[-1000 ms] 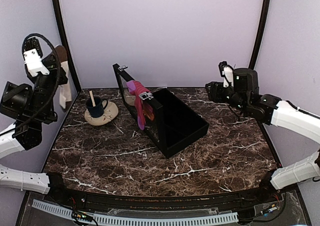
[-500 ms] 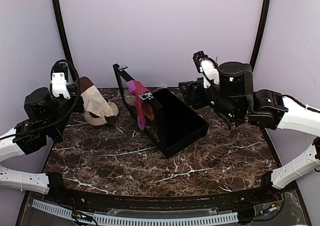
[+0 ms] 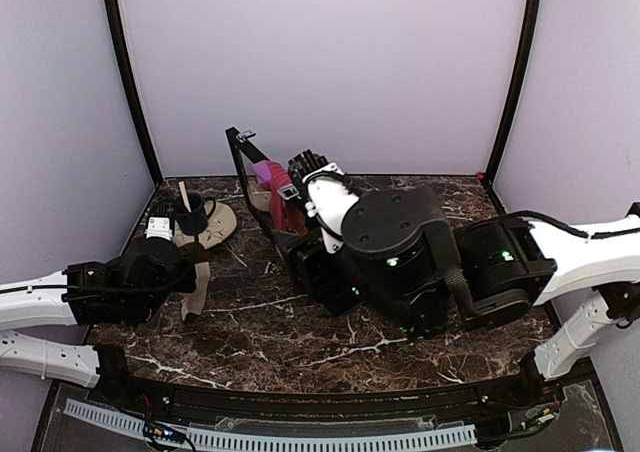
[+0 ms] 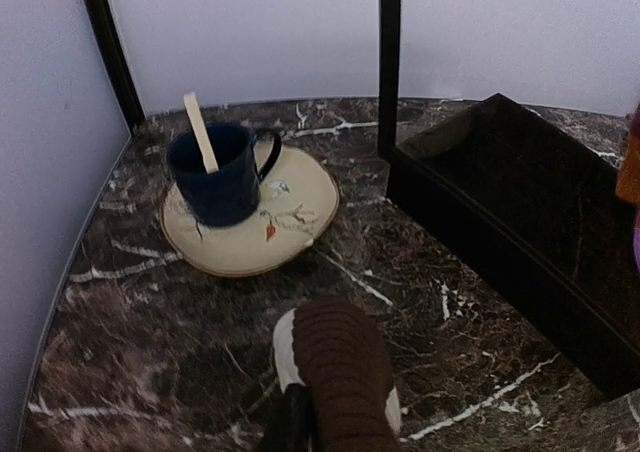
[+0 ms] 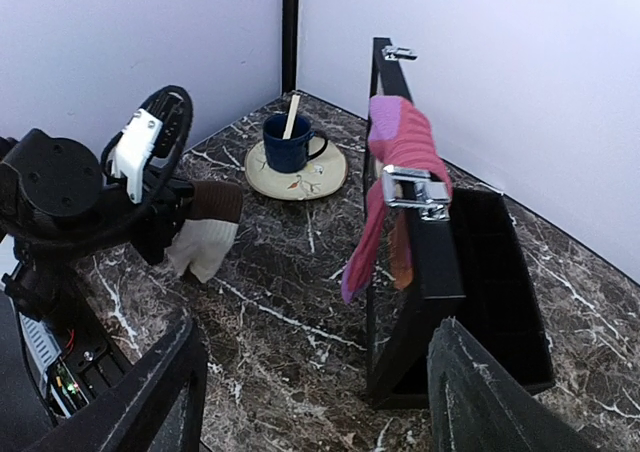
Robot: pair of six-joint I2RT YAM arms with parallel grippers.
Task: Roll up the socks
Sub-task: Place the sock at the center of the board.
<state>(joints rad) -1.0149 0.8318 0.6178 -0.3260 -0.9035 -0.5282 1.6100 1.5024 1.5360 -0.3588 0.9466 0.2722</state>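
Left claw [image 3: 193, 270]: low over the table, clamped on the brown cuff of the cream sock [image 3: 193, 294], which hangs limp below it. Whether the toe touches the surface I cannot tell.

Right claw [image 5: 315, 337]: raised, fingers spread wide, nothing between them.

Pink sock [image 5: 392, 157]: straight ahead of the right claw, draped over the top edge of the case lid just above a silver latch [image 5: 415, 190]. One end hangs down the outer face. It is well apart from the cream sock.

Case [image 5: 500, 272]: black, open, with the lid standing upright. It lies ahead and to the right of the left claw.

Saucer [image 4: 295, 222]: beige, ahead of the left claw and slightly left. It carries a dark blue cup [image 4: 215, 177] with a pale stick [image 4: 200, 132] leaning in it.

Table [image 3: 300, 342]: dark brown marble with white veins, its near edge curved.

Walls [image 3: 330, 62]: plain pale lilac on three sides, with black posts [image 3: 128, 82] at the far corners.
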